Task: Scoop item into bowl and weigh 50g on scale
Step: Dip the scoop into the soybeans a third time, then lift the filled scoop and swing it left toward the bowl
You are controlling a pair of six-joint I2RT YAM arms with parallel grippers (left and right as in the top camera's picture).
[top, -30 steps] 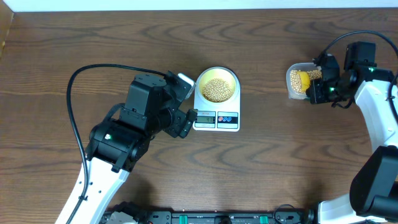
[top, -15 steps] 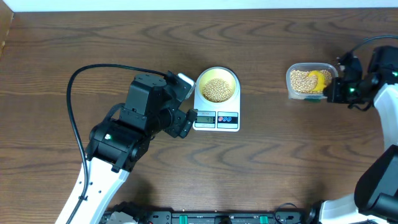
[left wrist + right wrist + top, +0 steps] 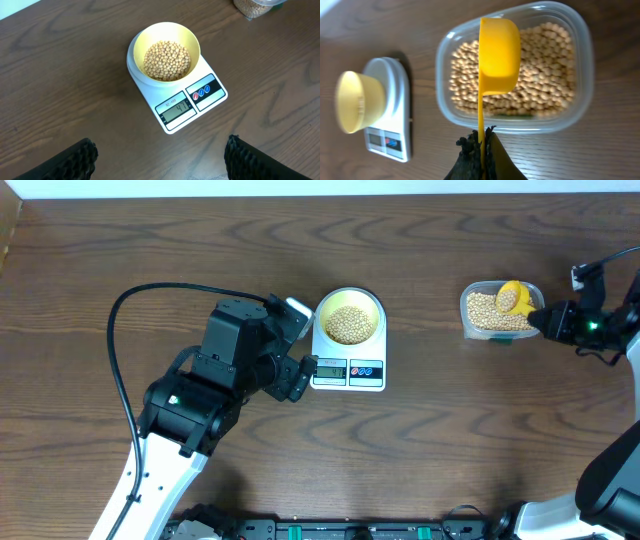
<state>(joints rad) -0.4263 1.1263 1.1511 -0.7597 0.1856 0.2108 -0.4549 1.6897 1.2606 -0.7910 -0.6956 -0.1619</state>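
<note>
The bowl [image 3: 145, 36] sits on the scale [image 3: 150, 87], on its back part away from the display [image 3: 176, 109], and it is abt half full with soybeans [image 3: 167, 60]. The display seems to read 47, so in my judgement the weighing is most of the way but not yet at 50 g; only a small top-up is left.

The left gripper [image 3: 159, 162] hangs just beside the scale on the left-arm side, jaws wide apart, holding nothing. The right gripper [image 3: 481, 142] is clenched on the thin handle of the yellow measuring scoop [image 3: 499, 55]. The scoop's cup is over the clear tub [image 3: 585, 60] of beans, well apart from the scale on the right-arm side. I can tell the cup has beans inside, bc the overhead view looks into it.

Left to do: bring beans to the bowl, add slowly, check the display again.
</note>
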